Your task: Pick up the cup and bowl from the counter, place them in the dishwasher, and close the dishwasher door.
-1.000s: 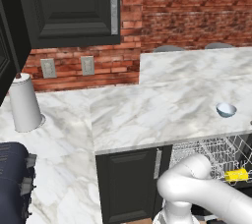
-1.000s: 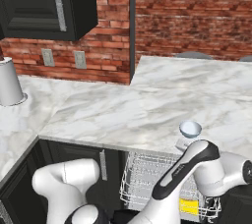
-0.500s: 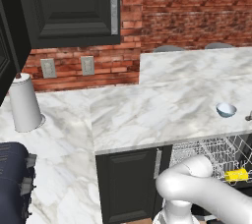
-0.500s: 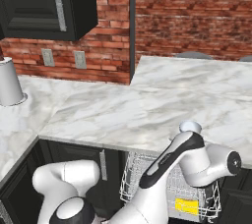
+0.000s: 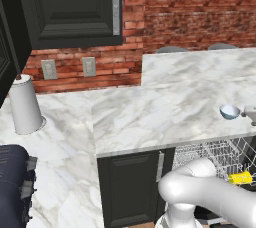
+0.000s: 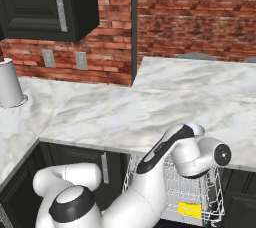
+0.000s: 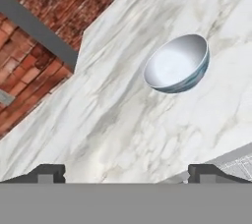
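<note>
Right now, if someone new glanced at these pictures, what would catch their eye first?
Probably the small blue-grey bowl, alone on the white marble counter near its front edge, with the open gripper facing it. Next, the dishwasher below, its white wire rack pulled out, something yellow inside.

The white marble surface (image 5: 150, 107) spans the frame's middle. The bowl (image 5: 229, 111) rests on it at the right edge; a white cylinder (image 5: 24, 104) stands at far left.
</note>
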